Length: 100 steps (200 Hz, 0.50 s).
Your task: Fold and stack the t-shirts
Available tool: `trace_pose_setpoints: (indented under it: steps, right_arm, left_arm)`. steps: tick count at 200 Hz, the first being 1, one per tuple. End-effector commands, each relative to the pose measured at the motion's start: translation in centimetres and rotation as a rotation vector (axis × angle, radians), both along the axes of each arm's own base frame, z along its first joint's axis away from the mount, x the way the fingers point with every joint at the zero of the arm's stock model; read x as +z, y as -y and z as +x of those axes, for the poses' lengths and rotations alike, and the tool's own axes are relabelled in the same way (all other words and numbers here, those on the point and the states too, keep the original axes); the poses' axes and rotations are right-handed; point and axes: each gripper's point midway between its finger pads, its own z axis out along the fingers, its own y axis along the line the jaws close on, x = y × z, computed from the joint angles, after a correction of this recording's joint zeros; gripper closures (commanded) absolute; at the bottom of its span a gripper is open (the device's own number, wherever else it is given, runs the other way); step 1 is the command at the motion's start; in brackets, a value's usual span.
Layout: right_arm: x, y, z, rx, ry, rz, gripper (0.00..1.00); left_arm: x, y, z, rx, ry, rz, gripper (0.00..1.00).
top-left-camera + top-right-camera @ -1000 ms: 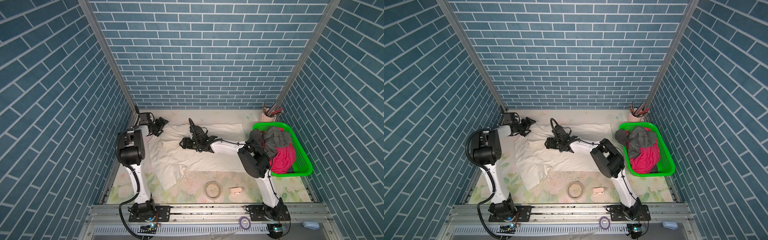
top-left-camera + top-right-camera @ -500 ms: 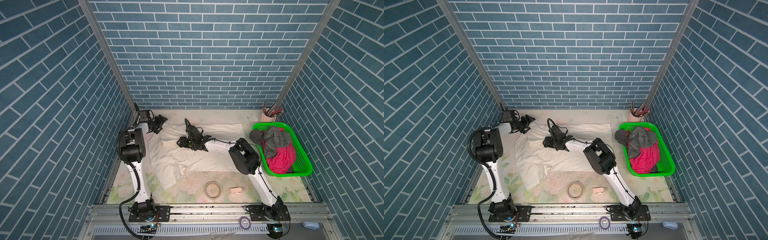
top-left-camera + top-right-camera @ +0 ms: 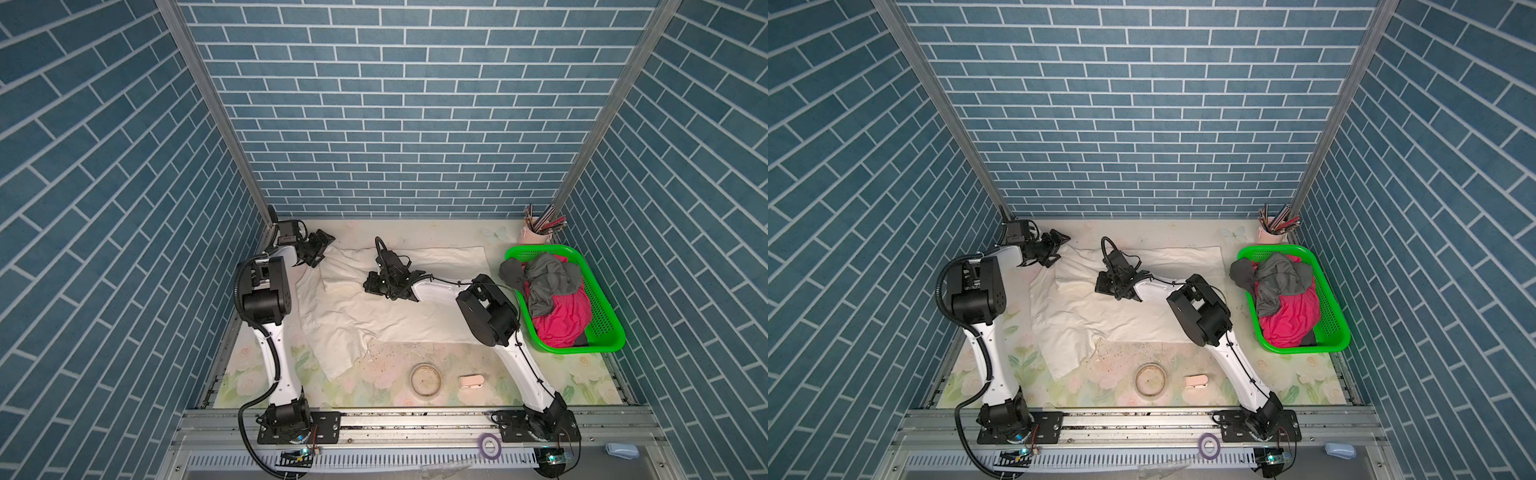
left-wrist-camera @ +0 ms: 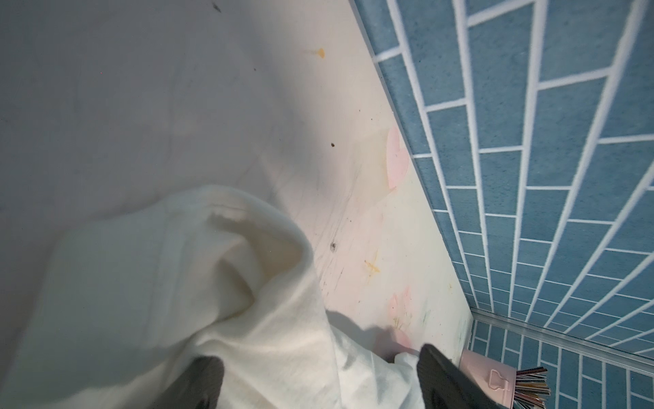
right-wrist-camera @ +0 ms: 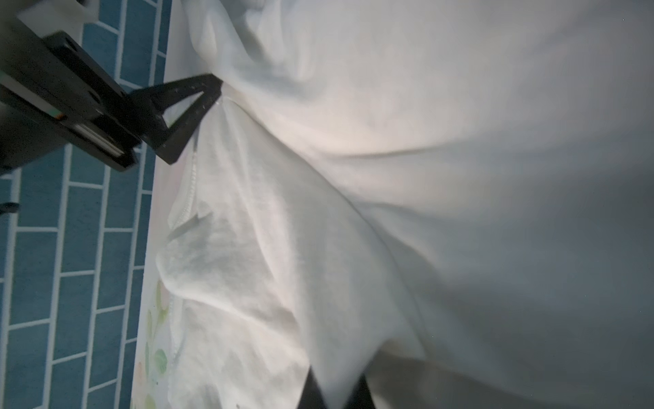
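A large cream-white t-shirt [image 3: 374, 316] [image 3: 1092, 316] lies spread and rumpled on the table in both top views. My right gripper [image 3: 372, 286] [image 3: 1102, 286] is low over its middle. In the right wrist view the right gripper [image 5: 332, 393] is shut on a raised fold of this shirt [image 5: 354, 177]. My left gripper [image 3: 322, 249] [image 3: 1057, 249] is at the shirt's far left corner. In the left wrist view it [image 4: 325, 382] is open, with the shirt's edge [image 4: 177, 283] lying between its fingers. A dark grey t-shirt [image 3: 548, 282] and a magenta one [image 3: 561, 320] are heaped in the basket.
A green mesh basket [image 3: 606, 328] stands at the right wall. A pink cup of pencils [image 3: 536, 235] [image 4: 495, 379] sits in the far right corner. A ring [image 3: 425, 379] and a small pink object [image 3: 471, 381] lie near the front edge. Brick walls close in on three sides.
My right gripper's jaws have closed on a fold of the cream-white shirt, and that arm's elbow has swung left. The left gripper has stayed open at the far corner.
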Motion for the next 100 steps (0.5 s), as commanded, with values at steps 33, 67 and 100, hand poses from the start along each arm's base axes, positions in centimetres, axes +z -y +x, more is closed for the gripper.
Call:
trace_pose_setpoints:
  steps: [33,67,100]
  right_arm:
    - [4.1,2.0,-1.6,0.045,0.036,0.017,0.94]
    - [5.3,1.0,-1.7,0.134,0.042,-0.001,0.76]
    - [6.6,3.5,-2.0,0.114,0.072,-0.033,0.5]
  left_arm:
    - [-5.7,-1.6,-1.9,0.047,-0.147,0.042,0.12]
    - [-5.8,-1.6,-2.0,0.044,-0.148,0.047,0.12]
    - [-5.8,-2.2,-2.1,0.041,-0.155,0.08,0.12]
